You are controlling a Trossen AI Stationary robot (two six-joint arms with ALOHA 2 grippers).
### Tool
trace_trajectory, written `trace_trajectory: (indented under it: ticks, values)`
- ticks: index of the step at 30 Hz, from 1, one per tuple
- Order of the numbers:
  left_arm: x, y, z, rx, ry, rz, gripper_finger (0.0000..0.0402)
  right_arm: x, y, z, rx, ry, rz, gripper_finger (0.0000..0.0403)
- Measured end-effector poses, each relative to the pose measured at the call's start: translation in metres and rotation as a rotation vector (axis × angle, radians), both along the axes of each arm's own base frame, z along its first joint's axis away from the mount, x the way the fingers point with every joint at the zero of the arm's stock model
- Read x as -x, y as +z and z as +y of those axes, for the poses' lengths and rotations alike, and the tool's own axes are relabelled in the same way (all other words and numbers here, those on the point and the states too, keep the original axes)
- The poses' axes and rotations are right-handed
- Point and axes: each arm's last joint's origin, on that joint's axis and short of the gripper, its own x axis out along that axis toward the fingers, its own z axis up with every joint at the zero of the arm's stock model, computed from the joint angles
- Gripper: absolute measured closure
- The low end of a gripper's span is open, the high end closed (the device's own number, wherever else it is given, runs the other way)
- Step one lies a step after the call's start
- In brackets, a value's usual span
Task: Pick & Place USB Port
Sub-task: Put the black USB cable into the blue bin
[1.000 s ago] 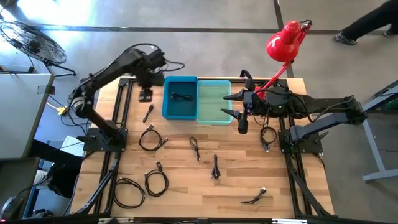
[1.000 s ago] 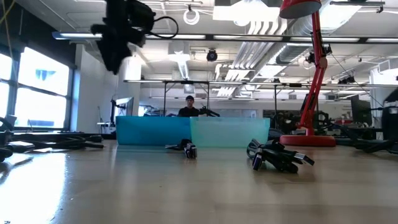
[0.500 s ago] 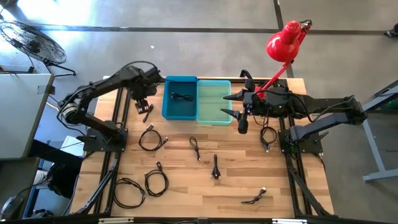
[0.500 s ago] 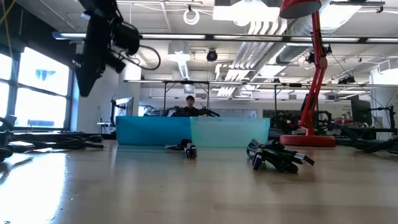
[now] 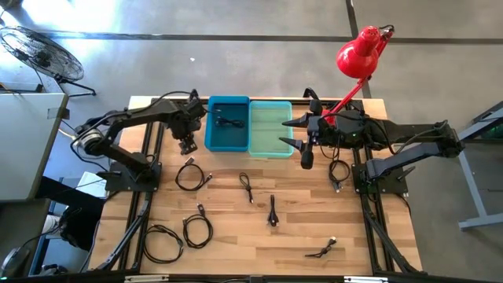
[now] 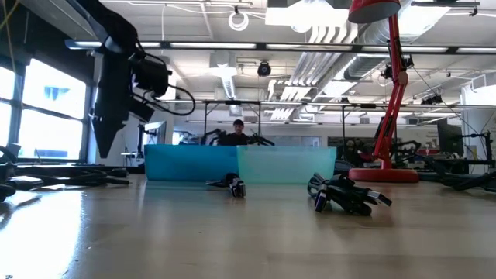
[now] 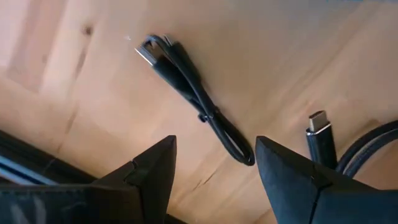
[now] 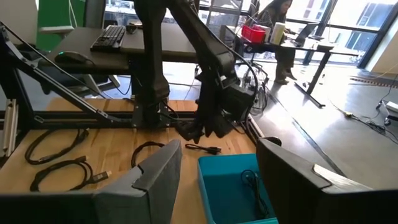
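While the left pincer [image 5: 187,145] hovered open over a short cable [image 7: 198,102] by the surface's [image 5: 236,236] far-left corner, the right pincer [image 5: 306,157] waited open beside the bins [image 5: 250,126].

this is a robotics lab set in a large open industrial hall. the wooden table [image 5: 259,236] sits on a polished concrete floor [image 5: 236,23], with black aluminium frame rails [image 5: 149,157] carrying the arms. exposed ducts and pipes [image 6: 325,39] and strip lights run along the ceiling, and tall windows [image 6: 46,116] line one side. other desks hold a keyboard [image 8: 112,37] and equipment, and a person [image 8: 277,18] sits at a far workstation. a floor fan [image 5: 35,51] and red lamp [image 5: 357,51] stand by.
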Motion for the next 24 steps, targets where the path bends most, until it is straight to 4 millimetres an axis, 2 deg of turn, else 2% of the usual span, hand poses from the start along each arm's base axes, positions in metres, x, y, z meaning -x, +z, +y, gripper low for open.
trace_trajectory:
  ticks: [10, 16, 19, 23, 24]
  values:
    - [-0.01, -0.034, 0.009, 0.0, -0.012, 0.003, 0.0188, 0.0, 0.0, 0.0, -0.018, 0.004, -0.004, 0.0202]
    - [-0.012, -0.053, 0.011, 0.025, -0.076, 0.073, 0.0196, 0.0, 0.0, 0.001, -0.043, 0.032, -0.007, 0.0202]
    - [-0.012, -0.054, 0.011, 0.034, -0.143, 0.081, 0.0236, 0.0, 0.0, 0.002, -0.06, 0.038, -0.01, 0.0202]
    - [-0.011, -0.053, 0.011, 0.025, -0.19, 0.09, 0.0356, 0.0, 0.0, 0.003, -0.06, 0.043, -0.01, 0.0202]
    - [-0.011, -0.052, 0.011, 0.02, -0.202, 0.095, 0.0374, 0.0, 0.0, 0.003, -0.059, 0.043, -0.01, 0.0202]
